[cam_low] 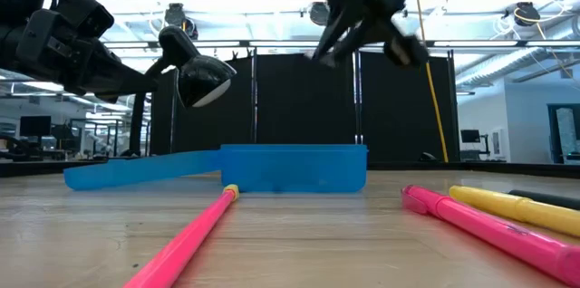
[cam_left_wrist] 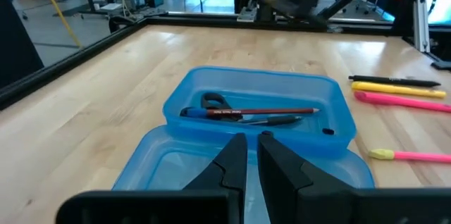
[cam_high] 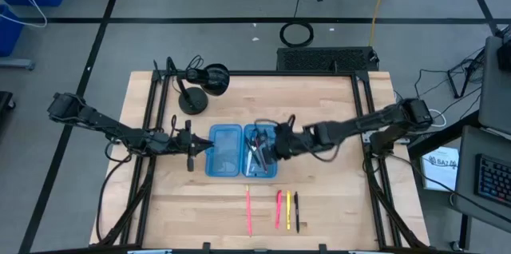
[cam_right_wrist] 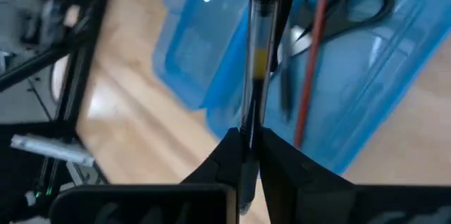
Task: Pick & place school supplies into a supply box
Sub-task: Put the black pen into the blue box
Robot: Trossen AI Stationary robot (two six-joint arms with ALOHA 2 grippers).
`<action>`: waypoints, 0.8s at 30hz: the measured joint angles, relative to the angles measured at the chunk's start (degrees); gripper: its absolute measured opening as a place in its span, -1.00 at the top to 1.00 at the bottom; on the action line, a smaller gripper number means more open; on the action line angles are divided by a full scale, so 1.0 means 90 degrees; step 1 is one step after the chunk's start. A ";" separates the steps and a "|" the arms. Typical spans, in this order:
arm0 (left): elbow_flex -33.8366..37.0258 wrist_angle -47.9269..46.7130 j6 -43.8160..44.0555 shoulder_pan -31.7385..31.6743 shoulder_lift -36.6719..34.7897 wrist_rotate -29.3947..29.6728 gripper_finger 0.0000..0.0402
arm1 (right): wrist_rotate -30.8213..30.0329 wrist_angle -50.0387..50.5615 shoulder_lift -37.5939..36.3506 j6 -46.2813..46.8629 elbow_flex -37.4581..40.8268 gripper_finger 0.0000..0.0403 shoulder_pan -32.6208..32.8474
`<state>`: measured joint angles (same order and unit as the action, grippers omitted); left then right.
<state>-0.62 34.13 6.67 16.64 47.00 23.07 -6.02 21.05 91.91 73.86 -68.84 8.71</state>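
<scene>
Desk [cam_high: 319,206]: light wood, framed by black rails. A black round-based lamp [cam_high: 194,101] stands at upper left of the high view, well clear of the work; in the low view its head hangs above the box's flat half.

Supply box [cam_high: 227,152]: translucent blue, lying open at frame centre. The right half holds scissors [cam_left_wrist: 213,101], a red pencil [cam_left_wrist: 261,111] and a dark pen. The left half shows nothing inside.

Left pincer [cam_high: 192,145]: just left of the box, fingers together, nothing between them.

Right pincer [cam_high: 279,144]: above the box's right half, clamped on a clear-barrelled pen [cam_right_wrist: 259,48] that points down toward the box.

On the desk, lower centre of the high view, apart from the box: a long pink pencil [cam_high: 248,210], a pink marker [cam_high: 279,208], a yellow marker [cam_high: 288,209] and a black pen [cam_high: 296,211], lying parallel.

Writing: print on the red pencil is too small to read. The right pincer is blurred in the low view.
</scene>
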 joint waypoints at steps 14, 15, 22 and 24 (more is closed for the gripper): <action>0.0000 -0.0077 -0.0106 0.0000 0.0000 -0.0002 0.80 | 0.1094 -0.0198 0.1131 -0.0348 -0.0002 0.89 -0.0990; 0.0000 -0.0091 -0.0107 0.0000 0.0000 0.0001 0.80 | 0.1185 -0.0247 0.1224 -0.0338 -0.0002 0.89 -0.0986; 0.0000 -0.0107 -0.0202 -0.0001 0.0000 0.0013 0.80 | 0.1364 -0.0333 0.1574 -0.0214 -0.0005 0.89 -0.1183; 0.0000 -0.0101 -0.0214 0.0000 0.0000 0.0012 0.80 | 0.1372 -0.0296 0.1604 -0.0222 -0.0005 0.89 -0.1256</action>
<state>-0.62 33.22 4.75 16.64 47.00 23.18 6.34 18.39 106.34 71.86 -68.88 -2.60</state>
